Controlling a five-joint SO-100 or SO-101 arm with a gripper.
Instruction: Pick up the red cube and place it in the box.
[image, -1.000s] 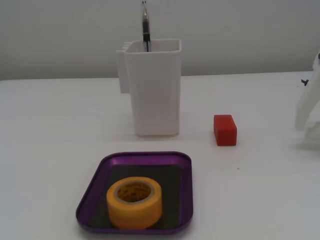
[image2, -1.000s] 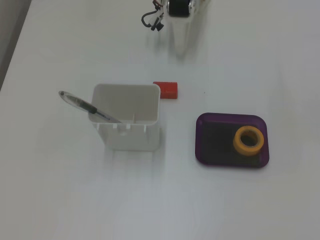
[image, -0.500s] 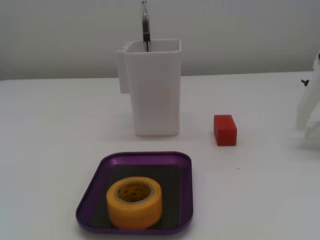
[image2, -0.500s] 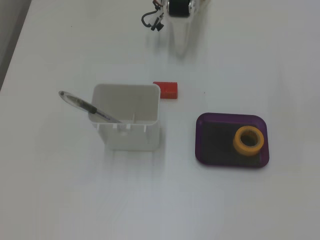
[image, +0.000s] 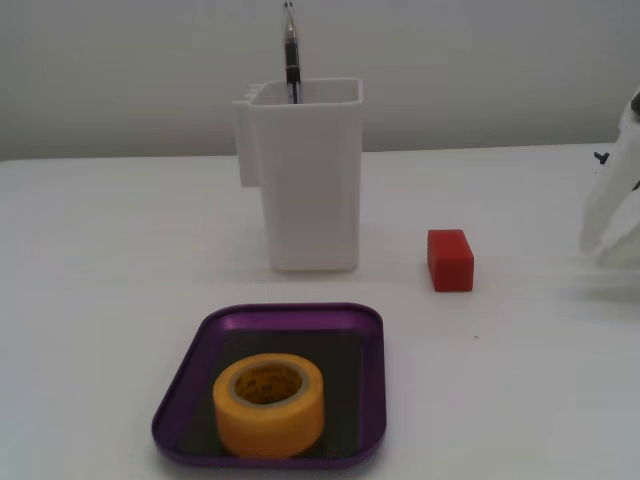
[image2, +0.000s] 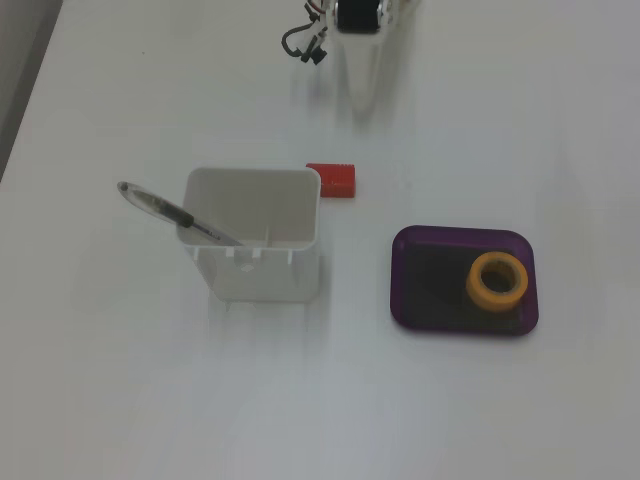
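The red cube (image: 450, 260) lies on the white table, right of the tall white container; from above the red cube (image2: 337, 179) sits just past that container's far corner. The box (image: 290, 314) is a shallow purple tray near the front edge; the box (image2: 460, 233) has a yellow tape roll (image: 268, 405) inside it. My white gripper (image2: 365, 98) hangs at the table's far end, well apart from the cube, its jaws together and holding nothing. At the right edge of the front view, the gripper (image: 596, 238) is blurred.
A tall white plastic container (image: 308, 180) with a pen (image: 291, 50) in it stands behind the tray and left of the cube. From above, the container (image2: 260, 270) and pen (image2: 165, 210) lie left of centre. The tape roll (image2: 497, 281) fills the tray's right half.
The gripper has shifted slightly, rising and swinging a little toward the table's middle. Cube, tray, tape and container have not moved.
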